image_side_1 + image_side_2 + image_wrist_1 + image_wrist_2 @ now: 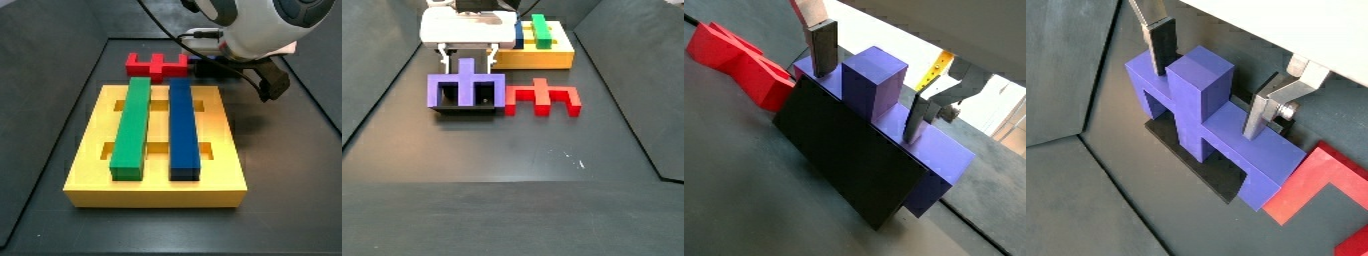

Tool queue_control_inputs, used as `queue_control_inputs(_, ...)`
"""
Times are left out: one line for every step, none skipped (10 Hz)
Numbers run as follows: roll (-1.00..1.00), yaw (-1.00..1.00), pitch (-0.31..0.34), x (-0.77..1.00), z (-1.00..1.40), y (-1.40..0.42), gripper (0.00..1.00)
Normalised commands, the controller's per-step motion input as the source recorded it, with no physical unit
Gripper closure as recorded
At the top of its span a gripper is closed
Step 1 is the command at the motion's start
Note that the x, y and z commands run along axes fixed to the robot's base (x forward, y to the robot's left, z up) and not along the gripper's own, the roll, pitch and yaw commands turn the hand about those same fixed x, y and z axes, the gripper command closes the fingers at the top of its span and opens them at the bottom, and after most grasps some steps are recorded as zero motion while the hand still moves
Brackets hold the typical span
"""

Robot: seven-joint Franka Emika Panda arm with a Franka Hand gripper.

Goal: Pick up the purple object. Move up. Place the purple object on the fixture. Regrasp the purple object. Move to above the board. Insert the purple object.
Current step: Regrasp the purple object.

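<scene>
The purple object [465, 90] stands upright on the black fixture [462, 111], its legs pointing down, in front of the board [556, 52]. In both wrist views its middle stem [871, 82] [1197, 85] rises between my fingers. My gripper [869, 100] [1207, 100] [466, 62] is open, straddling that stem. One finger [822, 45] and the other finger [918, 120] each stand a little apart from the stem, down near the block's cross bar. The fixture's dark wall [851, 160] covers the purple object's lower part. In a side view the arm's hand [261, 40] hides the object.
A red notched block [540, 97] [158, 66] [738, 60] [1327, 185] lies right beside the fixture. The yellow board [154, 185] carries a green bar [131, 125] and a long blue bar [183, 130] in its slots. Raised walls border the dark floor.
</scene>
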Motion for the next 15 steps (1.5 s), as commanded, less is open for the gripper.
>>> queue_control_inputs(-0.24, 0.00, -0.054, 0.00, 0.17, 0.10, 0.00)
queue_control_inputs(0.03, 0.00, 0.000, 0.00, 0.00, 0.00, 0.00)
queue_control_inputs(0.17, 0.00, 0.000, 0.00, -0.01, 0.03, 0.00)
queue_control_inputs(0.00, 0.00, 0.000, 0.00, 0.00, 0.00, 1.00)
queue_control_inputs(0.00, 0.00, 0.000, 0.00, 0.00, 0.00, 1.00)
queue_control_inputs(0.00, 0.00, 0.000, 0.00, 0.00, 0.00, 1.00)
queue_control_inputs(0.00, 0.00, 0.000, 0.00, 0.00, 0.00, 1.00)
queue_control_inputs(0.00, 0.00, 0.000, 0.00, 0.00, 0.00, 1.00)
queue_control_inputs(0.00, 0.00, 0.000, 0.00, 0.00, 0.00, 1.00)
queue_control_inputs(0.00, 0.00, 0.000, 0.00, 0.00, 0.00, 1.00)
queue_control_inputs(0.00, 0.00, 0.000, 0.00, 0.00, 0.00, 1.00)
queue_control_inputs(0.00, 0.00, 0.000, 0.00, 0.00, 0.00, 1.00)
queue_control_inputs(0.00, 0.00, 0.000, 0.00, 0.00, 0.00, 1.00)
queue_control_inputs(0.00, 0.00, 0.000, 0.00, 0.00, 0.00, 1.00)
queue_control_inputs(0.00, 0.00, 0.000, 0.00, 0.00, 0.00, 1.00)
